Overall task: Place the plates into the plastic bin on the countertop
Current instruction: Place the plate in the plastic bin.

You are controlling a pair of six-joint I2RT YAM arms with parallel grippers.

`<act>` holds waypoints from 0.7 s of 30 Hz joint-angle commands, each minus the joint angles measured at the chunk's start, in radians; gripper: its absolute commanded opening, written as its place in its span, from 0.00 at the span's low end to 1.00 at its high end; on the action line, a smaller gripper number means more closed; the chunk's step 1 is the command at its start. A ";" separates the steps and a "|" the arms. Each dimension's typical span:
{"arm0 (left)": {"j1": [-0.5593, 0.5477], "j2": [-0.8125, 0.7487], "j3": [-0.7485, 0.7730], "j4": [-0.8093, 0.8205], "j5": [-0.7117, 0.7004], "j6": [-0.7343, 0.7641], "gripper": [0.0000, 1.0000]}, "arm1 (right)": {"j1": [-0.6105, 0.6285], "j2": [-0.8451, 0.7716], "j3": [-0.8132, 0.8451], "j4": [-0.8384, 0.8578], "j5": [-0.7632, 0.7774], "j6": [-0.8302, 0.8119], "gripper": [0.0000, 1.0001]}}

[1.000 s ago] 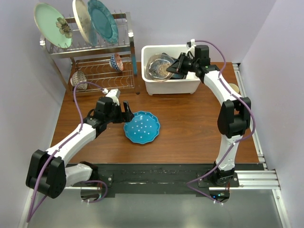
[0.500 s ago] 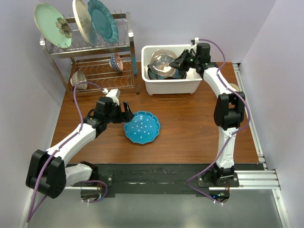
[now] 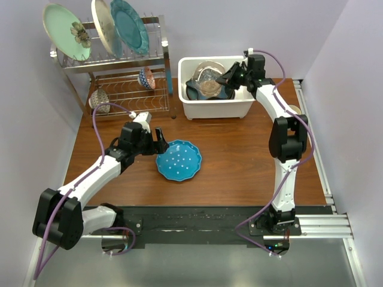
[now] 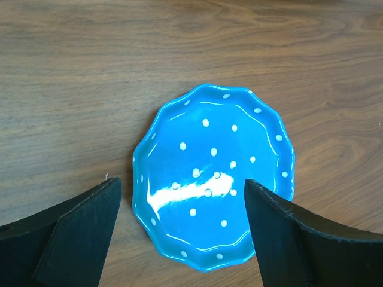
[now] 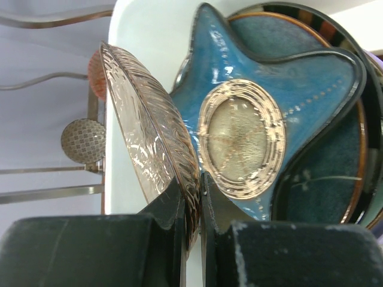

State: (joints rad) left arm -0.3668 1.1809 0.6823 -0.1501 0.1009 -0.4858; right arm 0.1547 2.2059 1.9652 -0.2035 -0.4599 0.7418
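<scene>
The tabletop (image 3: 251, 161) carries the bin (image 3: 215, 109) at its far edge, with a star plate (image 5: 263, 119) already lying inside on a dark plate (image 5: 335, 179). The right jaws pinch a glass plate (image 5: 149, 137) by its rim, steeply tilted above the star plate. It should be levelled low over the stack before release, or it may slide or clatter. The left jaws stand wide over the blue plate (image 4: 214, 176), flat on the tabletop, well apart from the bin. Since a second ago the right arm has drawn in and the glass plate has tipped further on edge; the left is unchanged.
</scene>
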 commanded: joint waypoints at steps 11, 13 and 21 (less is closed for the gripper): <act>0.003 -0.024 -0.010 0.027 0.002 0.009 0.88 | -0.007 0.046 0.061 -0.040 0.087 -0.012 0.24; 0.003 -0.026 -0.012 0.026 0.002 0.009 0.88 | -0.009 0.040 0.061 -0.060 0.102 -0.022 0.32; 0.003 -0.026 -0.009 0.029 0.003 0.007 0.88 | -0.007 -0.012 0.054 -0.152 0.147 -0.091 0.61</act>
State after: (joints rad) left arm -0.3668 1.1778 0.6739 -0.1509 0.1009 -0.4858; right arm 0.1577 2.2501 1.9987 -0.2520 -0.3958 0.7204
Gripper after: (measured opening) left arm 0.877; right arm 0.577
